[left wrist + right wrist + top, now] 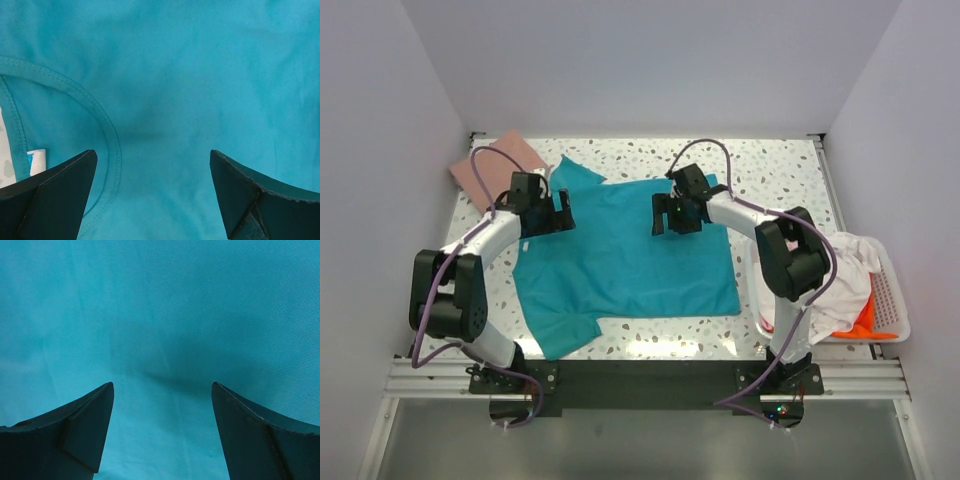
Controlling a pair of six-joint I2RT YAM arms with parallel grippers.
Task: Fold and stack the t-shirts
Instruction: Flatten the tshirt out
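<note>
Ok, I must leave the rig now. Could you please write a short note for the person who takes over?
Left pincer: open, holds nothing, over the teal t-shirt near its collar.
Right pincer: open, holds nothing, over the same shirt's far right part.
Teal t-shirt lies spread flat mid-table, not folded. Pink t-shirt looks folded at the far left corner. White t-shirt and orange t-shirt are heaped in the basket on the right.
Left to do: fold teal, white and orange, then stack all.
</note>
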